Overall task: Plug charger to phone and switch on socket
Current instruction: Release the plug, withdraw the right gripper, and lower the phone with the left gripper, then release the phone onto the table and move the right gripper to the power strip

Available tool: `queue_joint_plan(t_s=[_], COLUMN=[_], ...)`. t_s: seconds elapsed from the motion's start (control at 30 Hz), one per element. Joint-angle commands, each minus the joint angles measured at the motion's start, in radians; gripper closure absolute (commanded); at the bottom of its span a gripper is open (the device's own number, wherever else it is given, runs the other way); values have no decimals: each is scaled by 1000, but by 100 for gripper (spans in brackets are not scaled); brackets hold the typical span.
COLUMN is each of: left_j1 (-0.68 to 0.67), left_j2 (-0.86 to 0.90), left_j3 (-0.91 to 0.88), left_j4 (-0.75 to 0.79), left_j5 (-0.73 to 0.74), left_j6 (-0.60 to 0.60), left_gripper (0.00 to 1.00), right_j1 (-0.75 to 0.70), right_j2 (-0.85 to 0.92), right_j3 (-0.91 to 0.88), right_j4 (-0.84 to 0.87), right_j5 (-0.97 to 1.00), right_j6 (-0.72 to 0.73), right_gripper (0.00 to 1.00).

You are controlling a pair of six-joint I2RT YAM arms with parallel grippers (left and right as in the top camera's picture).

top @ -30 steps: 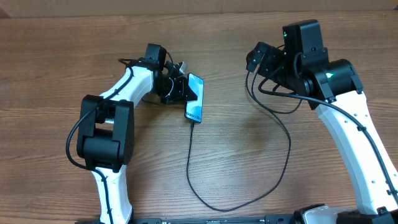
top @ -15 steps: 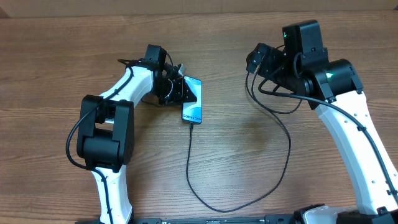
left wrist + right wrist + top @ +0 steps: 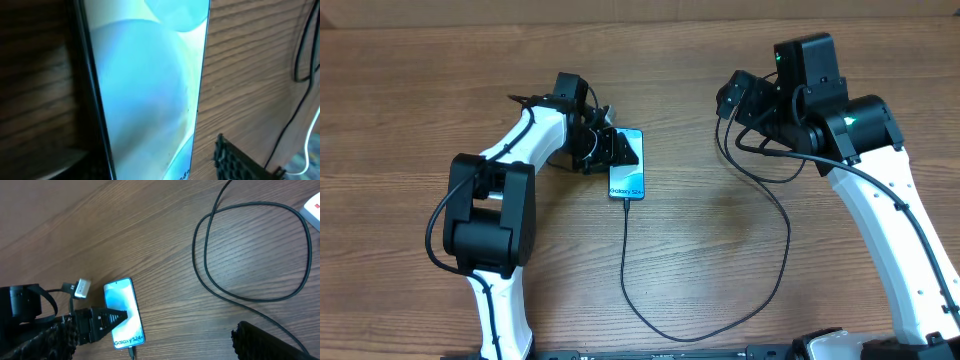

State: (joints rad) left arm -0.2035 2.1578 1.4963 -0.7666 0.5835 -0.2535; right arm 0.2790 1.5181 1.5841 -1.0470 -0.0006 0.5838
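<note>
Right at the left hand, between its spread fingers, the phone

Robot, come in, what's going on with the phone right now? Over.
Left gripper at edge of phone, grip unclear. Right gripper open. Charger cable meets phone at its text end. Socket untouched, nothing blocking.

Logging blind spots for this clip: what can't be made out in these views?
- Power strip: right arm covers it overhead; right wrist view shows only a corner at the frame edge, switch state unreadable.
- Cable tip at the phone: too small overhead, cut off by the bottom edge in the right wrist view.
- Right end effector: one finger visible in its wrist view; it is open.
</note>
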Motion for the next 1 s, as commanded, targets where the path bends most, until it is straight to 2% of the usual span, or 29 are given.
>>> queue_joint_plan(t_s=[0.0,0.23,0.43,0.8,0.97], left_j1=[-3,-2,9,66,95], left_j2=[-19,-19,-19,-36,-65], left_j3=[-3,-3,-3,39,181], left_j4=[-6,-15,-15,-68,-228], left_j5=[-48,-68,-76,-92,-277], left_j6=[6,6,6,6,6], left_gripper=[39,30,16,11,12], right_j1=[-5,-5,-5,-14,-72], right_j2=[-30,-30,-30,-30,-26], right_j3=[26,26,26,26,25], right_j4=[-6,-7,-10,-37,-56], right_j5=[-4,-4,-1,83,116], right_j6=[3,3,3,-11,-11], right_gripper=[0,0,0,0,0])
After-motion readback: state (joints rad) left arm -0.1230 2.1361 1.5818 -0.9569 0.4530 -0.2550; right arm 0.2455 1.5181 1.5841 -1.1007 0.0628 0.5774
